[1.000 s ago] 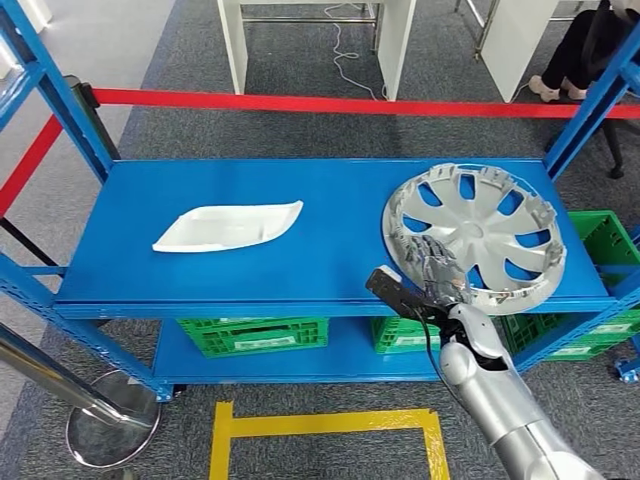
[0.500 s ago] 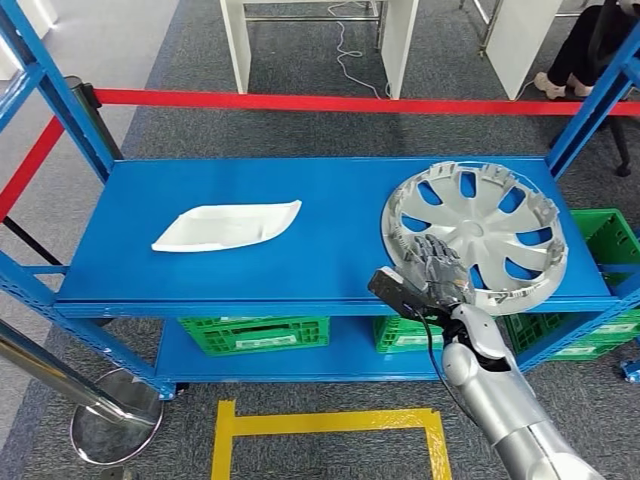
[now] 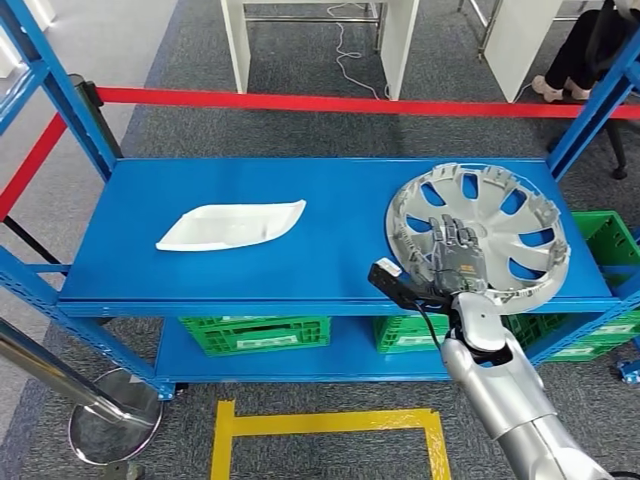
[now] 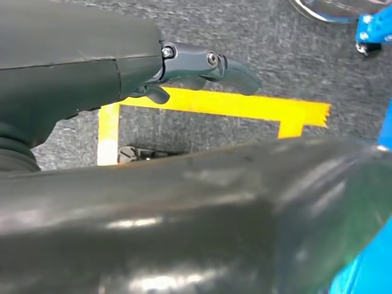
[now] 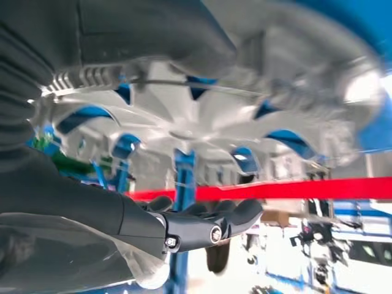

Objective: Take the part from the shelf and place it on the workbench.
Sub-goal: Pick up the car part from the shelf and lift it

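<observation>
A silver hubcap point(image 3: 490, 215) lies flat at the right end of the blue shelf point(image 3: 340, 260). My right hand point(image 3: 453, 255) hovers over its near left part, fingers stretched out and apart, holding nothing. In the right wrist view the hubcap point(image 5: 194, 122) is very close, with the dark fingers point(image 5: 208, 223) straight beside it. A flat white plastic part point(image 3: 230, 225) lies on the left half of the shelf. My left hand point(image 4: 203, 64) hangs over the floor, a finger extended and nothing in it.
Green crates point(image 3: 253, 333) stand on the lower shelf, and another green crate point(image 3: 611, 240) sits past the right end. A red barrier tape point(image 3: 340, 103) runs behind the shelf. Yellow floor tape point(image 3: 324, 425) and a stanchion base point(image 3: 113, 420) lie in front. A seated person point(image 3: 573, 50) is at the back right.
My right hand has moved forward from the hubcap's near rim to over its spokes, and its fingers have straightened. The hubcap and the white part lie where they were.
</observation>
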Robot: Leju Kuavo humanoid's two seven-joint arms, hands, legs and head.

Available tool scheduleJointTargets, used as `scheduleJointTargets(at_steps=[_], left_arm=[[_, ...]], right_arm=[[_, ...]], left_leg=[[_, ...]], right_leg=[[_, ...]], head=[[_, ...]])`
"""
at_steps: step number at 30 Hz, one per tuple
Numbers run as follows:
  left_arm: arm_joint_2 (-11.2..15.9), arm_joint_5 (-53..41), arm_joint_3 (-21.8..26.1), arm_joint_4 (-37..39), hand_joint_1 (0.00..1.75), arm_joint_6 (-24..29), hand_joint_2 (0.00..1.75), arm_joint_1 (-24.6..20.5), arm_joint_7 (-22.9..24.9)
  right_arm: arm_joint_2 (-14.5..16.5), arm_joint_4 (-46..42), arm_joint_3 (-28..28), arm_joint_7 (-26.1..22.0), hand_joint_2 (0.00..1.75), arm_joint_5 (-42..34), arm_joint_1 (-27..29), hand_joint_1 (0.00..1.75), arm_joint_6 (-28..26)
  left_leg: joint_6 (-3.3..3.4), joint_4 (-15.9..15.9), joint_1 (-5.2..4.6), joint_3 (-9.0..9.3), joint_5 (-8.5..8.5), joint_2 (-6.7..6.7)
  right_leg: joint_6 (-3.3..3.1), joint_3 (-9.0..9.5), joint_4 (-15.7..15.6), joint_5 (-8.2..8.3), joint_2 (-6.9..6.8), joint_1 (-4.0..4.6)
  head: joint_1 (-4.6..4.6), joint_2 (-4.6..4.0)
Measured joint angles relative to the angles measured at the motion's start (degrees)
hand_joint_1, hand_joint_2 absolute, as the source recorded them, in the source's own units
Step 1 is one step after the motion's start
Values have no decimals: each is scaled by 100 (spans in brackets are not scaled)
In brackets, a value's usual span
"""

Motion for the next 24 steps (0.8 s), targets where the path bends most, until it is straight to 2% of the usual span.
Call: scheduleJointTargets(at_steps=[2, 3, 6, 7, 8, 9, 11, 12, 14, 16, 18, 19, 21, 22, 23, 24], left_arm=[[-10, 4, 1, 2, 0, 0, 0, 1, 3], [-14, 7, 1, 2, 0, 0, 0, -6, 3], [-22, 9, 1, 4, 0, 0, 0, -11, 3], [-26, 8, 1, 4, 0, 0, 0, -7, 3], [-29, 8, 1, 4, 0, 0, 0, -4, 3], [-32, 8, 1, 4, 0, 0, 0, -6, 3], [-38, 8, 1, 4, 0, 0, 0, -14, 4], [-40, 8, 1, 4, 0, 0, 0, -17, 5], [-44, 8, 1, 4, 0, 0, 0, -16, 14], [-41, 7, 1, 4, 0, 0, 0, -15, 24], [-37, 6, 1, 4, 0, 0, 0, -20, 31], [-35, 4, 1, 4, 0, 0, 0, -22, 35], [-36, 1, 1, 5, 0, 0, 0, -17, 38], [-37, -1, 1, 6, 0, 0, 0, -13, 39], [-35, -2, 1, 7, 0, 0, 0, -11, 40], [-33, -2, 1, 7, 0, 0, 0, -13, 41]], right_arm=[[-12, -80, 27, 25, 175, 125, -4, 0, 74], [-17, -110, 42, 35, 175, 159, -9, 0, 99], [-37, -138, 76, 43, 175, 196, 1, 0, 203], [-44, -138, 86, 32, 175, 186, 12, 0, 265], [-52, -138, 97, 10, 175, 161, 18, 0, 333], [-61, -138, 107, -18, 175, 117, 15, 0, 403], [-80, -138, 124, -68, 175, 28, -12, 0, 508], [-86, -139, 128, -92, 175, -16, -29, 0, 543], [-93, -141, 133, -149, 175, -134, -41, 0, 614], [-101, -143, 138, -215, 87, -315, -30, 0, 713], [-113, -141, 146, -261, 0, -492, -34, 0, 803], [-119, -137, 149, -276, 0, -567, -39, 0, 836], [-134, -117, 151, -296, 0, -681, -39, 0, 874], [-141, -103, 152, -303, 0, -718, -31, 0, 884], [-146, -86, 155, -308, 0, -749, -24, 0, 891], [-152, -70, 160, -310, 0, -771, -18, 0, 896]], left_leg=[[71, -29, 10, 1, 21, 2], [108, -44, 19, 4, 31, 4], [160, -49, 10, 4, 29, 5], [163, -48, 4, 6, 27, 4], [164, -47, 1, 8, 26, 4], [163, -47, -2, 14, 24, 3], [150, -43, -14, 21, 16, 0], [136, -34, -25, 14, 12, -1], [96, -23, -43, -11, 19, 0], [49, -10, -37, -23, 10, 0], [-10, 198, -30, -98, -146, 2], [-42, 461, -20, -208, -303, 3], [-86, 1212, 2, -540, -646, 5], [-99, 1488, 12, -666, -723, 5], [-105, 1577, 20, -709, -691, 6], [-105, 1434, 27, -646, -549, 6]], right_leg=[[59, -62, 91, -91, -2, -12], [80, -162, 298, -223, -2, -14], [107, -687, 1394, -708, -2, -15], [108, -801, 1608, -739, -2, -14], [101, -815, 1608, -658, -2, -14], [86, -720, 1383, -481, -3, -13], [45, -356, 617, -90, -4, -2], [24, -192, 291, 6, -4, 6], [1, -56, 37, 11, 2, 23], [-32, -43, 6, 15, 4, 11], [-85, -20, -17, 27, -7, -17], [-111, -9, -24, 28, -16, -29], [-139, -5, -21, 20, -21, -29], [-143, -2, -20, 17, -21, -29], [-144, 3, -18, 14, -17, -29], [-141, 15, -17, 8, -11, -30]], head=[[4, 0], [10, 0], [21, 0], [21, 0], [21, 0], [21, 0], [20, 0], [19, 0], [15, 0], [13, 0], [-1, 0], [-7, 0], [-16, 0], [-15, 0], [-16, 0], [-17, 0]])
